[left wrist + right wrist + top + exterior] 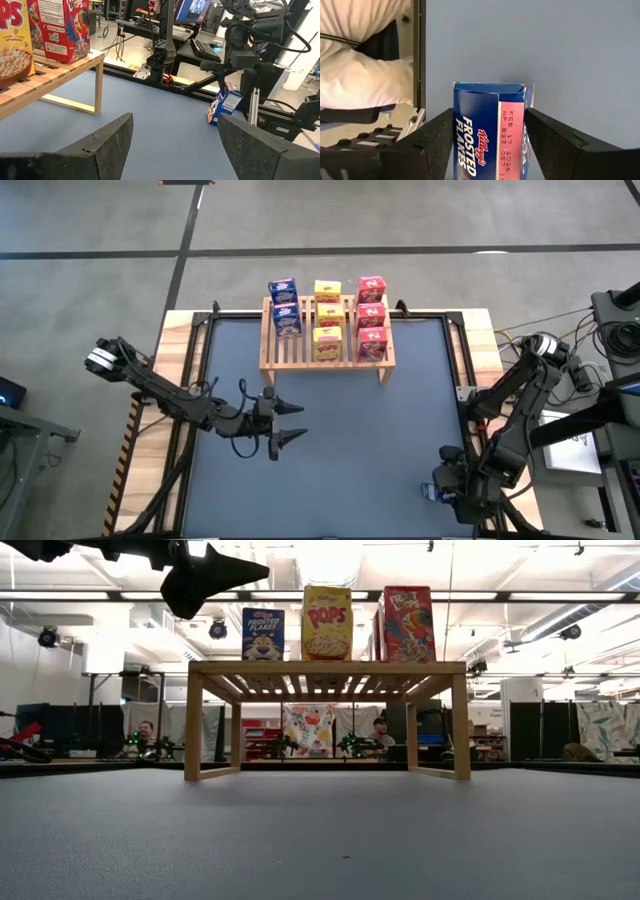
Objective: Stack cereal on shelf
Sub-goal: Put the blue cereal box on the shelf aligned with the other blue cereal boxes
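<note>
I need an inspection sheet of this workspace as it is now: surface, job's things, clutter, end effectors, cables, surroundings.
Surface: dark blue table mat, bare in the middle.
Job's things: wooden shelf at the far edge carries eight cereal boxes in three columns: two blue, three yellow, three red. The ninth, a blue Frosted Flakes box, is at the near right corner.
Clutter: nothing seen.
End effectors: left end effector open, empty, above the mat's left half. Right end effector has a finger on each side of the blue box; contact cannot be told.
Cables: a bundle beside the table's right side.
Surroundings: concrete floor, monitors, people seated beyond the table.
</note>
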Robot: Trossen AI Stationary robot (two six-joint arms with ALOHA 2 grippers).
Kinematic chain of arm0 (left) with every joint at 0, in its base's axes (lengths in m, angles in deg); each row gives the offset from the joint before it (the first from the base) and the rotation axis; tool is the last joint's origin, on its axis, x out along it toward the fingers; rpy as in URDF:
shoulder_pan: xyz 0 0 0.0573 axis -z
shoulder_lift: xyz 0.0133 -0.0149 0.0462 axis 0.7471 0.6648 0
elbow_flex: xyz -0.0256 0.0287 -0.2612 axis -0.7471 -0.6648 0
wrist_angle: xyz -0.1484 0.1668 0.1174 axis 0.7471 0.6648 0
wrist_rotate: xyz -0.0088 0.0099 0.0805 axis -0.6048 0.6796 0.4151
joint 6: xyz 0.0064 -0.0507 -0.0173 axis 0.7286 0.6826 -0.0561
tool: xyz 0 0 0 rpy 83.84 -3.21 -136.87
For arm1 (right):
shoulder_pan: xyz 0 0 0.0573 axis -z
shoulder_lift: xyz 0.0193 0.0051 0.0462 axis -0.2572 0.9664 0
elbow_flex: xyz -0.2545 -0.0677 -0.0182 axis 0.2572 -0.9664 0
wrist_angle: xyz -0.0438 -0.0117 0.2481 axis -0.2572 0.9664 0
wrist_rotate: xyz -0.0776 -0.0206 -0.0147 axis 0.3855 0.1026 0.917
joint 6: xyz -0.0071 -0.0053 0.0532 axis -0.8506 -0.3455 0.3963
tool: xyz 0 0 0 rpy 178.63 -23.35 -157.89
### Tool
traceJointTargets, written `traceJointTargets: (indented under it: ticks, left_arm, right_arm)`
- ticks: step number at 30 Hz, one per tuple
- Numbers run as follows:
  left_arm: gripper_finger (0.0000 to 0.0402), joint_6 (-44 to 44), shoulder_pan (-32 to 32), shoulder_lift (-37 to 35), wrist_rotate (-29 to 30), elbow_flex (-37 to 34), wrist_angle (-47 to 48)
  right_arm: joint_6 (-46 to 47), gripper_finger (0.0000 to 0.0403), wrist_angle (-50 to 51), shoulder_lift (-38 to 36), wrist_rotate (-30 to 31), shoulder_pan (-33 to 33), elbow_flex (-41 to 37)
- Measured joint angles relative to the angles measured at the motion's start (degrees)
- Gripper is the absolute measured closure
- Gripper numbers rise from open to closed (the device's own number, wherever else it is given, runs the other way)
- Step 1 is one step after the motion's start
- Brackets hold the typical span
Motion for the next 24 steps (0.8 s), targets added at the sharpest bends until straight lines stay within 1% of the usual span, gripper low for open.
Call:
traceJointTargets:
  ticks: [6, 12, 24]
  left_arm:
    - [0.0127, 0.17, 0.0, 0.0, -0.01, 0.0, 0.0]
    - [0.0127, 0.3, 0.0, 0.0, 0.01, 0.0, -0.02]
    - [0.0127, -0.03, -0.22, 0.0, 0.05, 0.0, -0.02]
  right_arm:
    - [-0.37, 0.0177, 0.16, 0.02, 0.2, -0.03, 0.0]
    - [-0.12, 0.0177, 5.02, 1.02, 1.11, 0.08, -0.04]
    - [-1.4, 0.018, 5.46, 2.7, 1.26, 0.09, -0.04]
